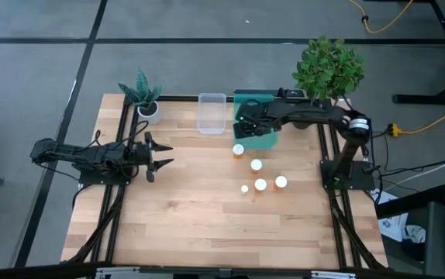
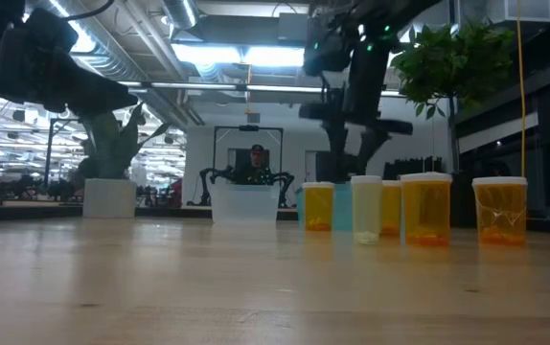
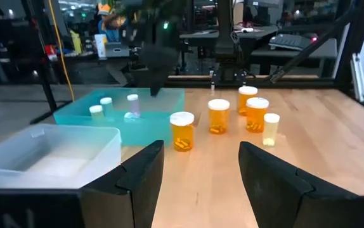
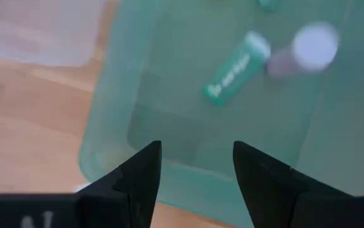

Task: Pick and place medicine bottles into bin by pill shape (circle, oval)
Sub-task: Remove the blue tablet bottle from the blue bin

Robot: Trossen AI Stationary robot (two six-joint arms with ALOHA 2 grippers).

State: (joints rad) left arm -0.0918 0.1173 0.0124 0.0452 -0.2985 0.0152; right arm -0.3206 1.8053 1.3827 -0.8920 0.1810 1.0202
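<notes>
We see the right gripper (image 4: 191, 174) over the teal bin (image 4: 115, 88), fingers spread, empty; a few bottles (image 4: 236, 68) lie inside. Five bottles (image 1: 260, 184) wait on the table (image 1: 207, 217); clear bin (image 1: 212, 113) looks empty. Left gripper (image 1: 163, 153) idles, fingers parted.

From my station the desk (image 1: 207, 209) is evenly lit from overhead, with only soft shadows under the arms. At desk level, ceiling strip lights (image 2: 227, 53) glare brightly and the arm before them is nearly a silhouette. In the right wrist view a bottle (image 4: 302, 50) in the teal bin (image 4: 137, 95) is blurred, but nearby fingers (image 4: 137, 183) are sharp.
</notes>
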